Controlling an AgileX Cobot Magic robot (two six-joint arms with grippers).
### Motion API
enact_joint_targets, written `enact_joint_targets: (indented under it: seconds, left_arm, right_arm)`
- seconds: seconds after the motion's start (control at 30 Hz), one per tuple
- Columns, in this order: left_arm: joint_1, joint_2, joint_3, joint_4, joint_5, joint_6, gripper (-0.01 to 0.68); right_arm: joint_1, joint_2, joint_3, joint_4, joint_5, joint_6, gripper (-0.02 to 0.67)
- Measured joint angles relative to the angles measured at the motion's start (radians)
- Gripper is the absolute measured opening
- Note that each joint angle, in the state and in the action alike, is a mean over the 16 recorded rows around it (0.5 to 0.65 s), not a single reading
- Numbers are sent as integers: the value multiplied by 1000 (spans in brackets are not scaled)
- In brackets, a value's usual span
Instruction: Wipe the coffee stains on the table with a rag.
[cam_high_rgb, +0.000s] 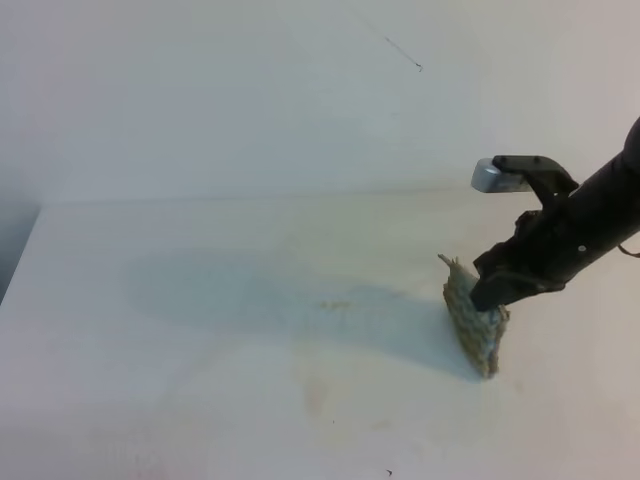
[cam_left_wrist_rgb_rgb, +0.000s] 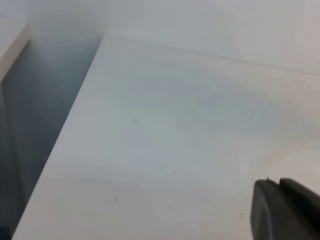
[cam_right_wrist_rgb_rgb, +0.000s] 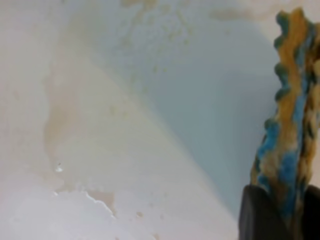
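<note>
Table (cam_high_rgb: 200, 400) is filling nearly all of the high view, white and smooth, running back to a pale wall. Faint tan smears are lying on it: coffee stains (cam_high_rgb: 335, 304) are showing only as a small brownish fleck near the middle and a pale blotch nearer the front edge. In the right wrist view the same stains (cam_right_wrist_rgb_rgb: 60, 105) are reading as a washed-out brown streak curving down the surface, with scattered specks above it and a thin wet edge low in the frame.

Right arm is reaching in from the right side of the high view, dark and angled downward. Right gripper (cam_high_rgb: 492, 290) is sitting at the top of the rag (cam_high_rgb: 474, 320), which is standing crumpled on the table at the right, well apart from the fleck. From the wrist camera the rag (cam_right_wrist_rgb_rgb: 290, 110) is rising upright between the dark fingertips (cam_right_wrist_rgb_rgb: 260, 215), blue and tan zigzag showing; whether the claw is clamping it or has slackened, I cannot tell.

Left gripper (cam_left_wrist_rgb_rgb: 287, 210) is showing only as a dark corner at the lower right of its own view, over bare tabletop; its claw's state cannot be made out.
</note>
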Motion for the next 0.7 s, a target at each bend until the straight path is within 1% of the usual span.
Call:
enact_joint_targets:
  seconds: [0.1,0.2,0.3,0.37,0.43,0.5,0.7]
  left_arm:
    - [0,0,0,0,0,0,-1]
    - [0,0,0,0,0,0,-1]
    - [0,0,0,0,0,0,-1]
    - [0,0,0,0,0,0,-1]
    - [0,0,0,0,0,0,-1]
    - [0,0,0,0,0,0,-1]
    - [0,0,0,0,0,0,-1]
  right_arm:
    - [5,-8,0,1,-8,-10,313]
    - [6,-25,-1,3,-13,-23,374]
    - [7,-51,-2,5,-13,-38,407]
    - [7,-75,-2,6,-11,-47,409]
    - [7,-103,-2,7,-8,-57,394]
    - [7,-136,-2,8,0,-67,360]
    - [7,-254,0,11,39,-77,207]
